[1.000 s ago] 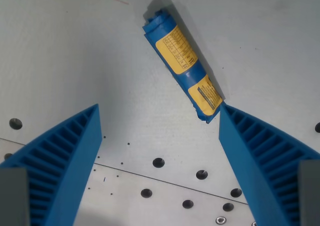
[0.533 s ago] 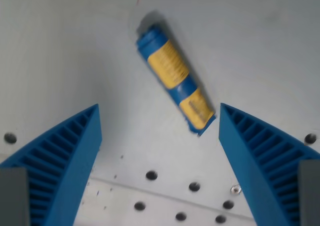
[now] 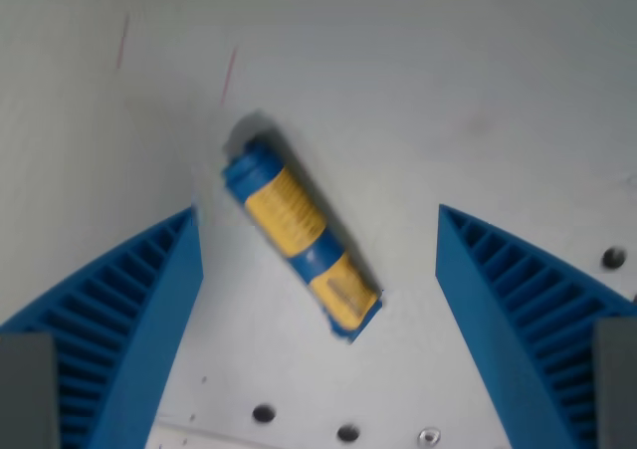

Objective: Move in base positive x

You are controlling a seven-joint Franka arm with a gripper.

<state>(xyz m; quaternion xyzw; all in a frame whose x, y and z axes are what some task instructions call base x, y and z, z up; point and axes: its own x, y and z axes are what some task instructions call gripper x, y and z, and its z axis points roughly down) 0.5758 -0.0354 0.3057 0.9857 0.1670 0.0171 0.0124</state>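
Observation:
A blue tube with yellow labels (image 3: 299, 235) lies flat on the white table, slanting from upper left to lower right in the wrist view. My gripper (image 3: 318, 225) is open and empty. Its two blue ribbed fingers stand wide apart, one at the wrist view's left (image 3: 129, 310) and one at the wrist view's right (image 3: 518, 310). The tube lies between them, nearer the left finger, and touches neither. The picture is slightly blurred.
The white table (image 3: 448, 91) has several small round holes near the bottom edge (image 3: 264, 412) and one at the right (image 3: 614, 258). Two thin reddish marks (image 3: 228, 76) show on the surface above the tube.
The whole scene has shifted down and to the left in the view, so the camera has moved. The tube now sits between the fingers. The gripper's opening is unchanged.

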